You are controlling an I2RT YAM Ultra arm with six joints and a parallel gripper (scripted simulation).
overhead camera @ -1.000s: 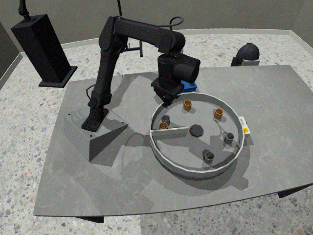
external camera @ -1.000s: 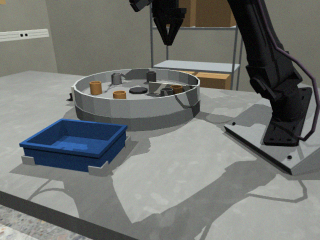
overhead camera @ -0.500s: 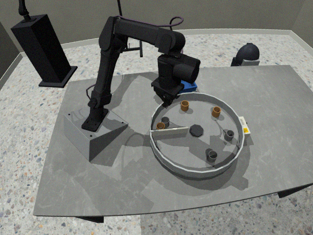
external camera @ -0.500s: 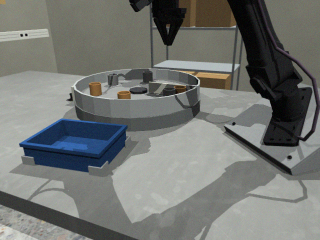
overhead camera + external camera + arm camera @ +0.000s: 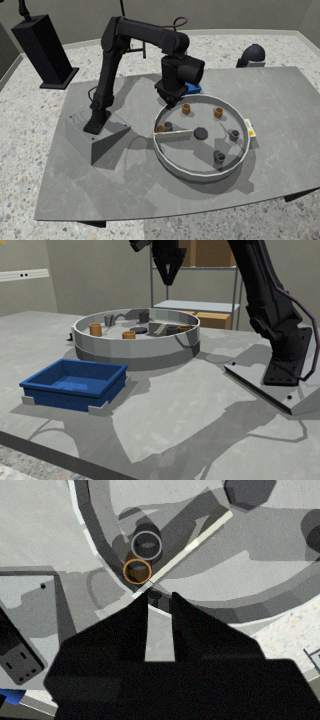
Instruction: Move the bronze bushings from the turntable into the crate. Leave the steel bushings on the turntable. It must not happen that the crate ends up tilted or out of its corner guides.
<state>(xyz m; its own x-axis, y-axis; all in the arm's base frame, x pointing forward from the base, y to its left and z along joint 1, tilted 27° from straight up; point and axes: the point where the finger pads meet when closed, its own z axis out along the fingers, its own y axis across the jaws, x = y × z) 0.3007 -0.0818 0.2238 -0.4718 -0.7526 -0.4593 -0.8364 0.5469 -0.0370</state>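
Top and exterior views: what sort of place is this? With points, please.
Probably a robotics lab or test cell: a black arm (image 5: 140, 31) (image 5: 261, 289) bolted to a wedge base (image 5: 74, 134) (image 5: 254, 388), a walled turntable (image 5: 204, 178) (image 5: 136, 349) of bushings, and shelving (image 5: 196, 268) with brown boxes (image 5: 215, 252) behind.

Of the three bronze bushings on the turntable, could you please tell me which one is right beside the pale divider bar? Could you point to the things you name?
The bronze bushing (image 5: 160, 128) (image 5: 185, 328) (image 5: 137, 572) with a steel bushing close against it; the other two stand apart, away from the bar.

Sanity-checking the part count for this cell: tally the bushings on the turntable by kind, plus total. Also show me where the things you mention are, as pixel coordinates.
Bronze bushings (image 5: 186, 109) (image 5: 95, 330) (image 5: 125, 575): 3
Steel bushings (image 5: 220, 158) (image 5: 109, 320) (image 5: 134, 552): 3
Total on the turntable (image 5: 180, 149) (image 5: 120, 325) (image 5: 210, 580): 6
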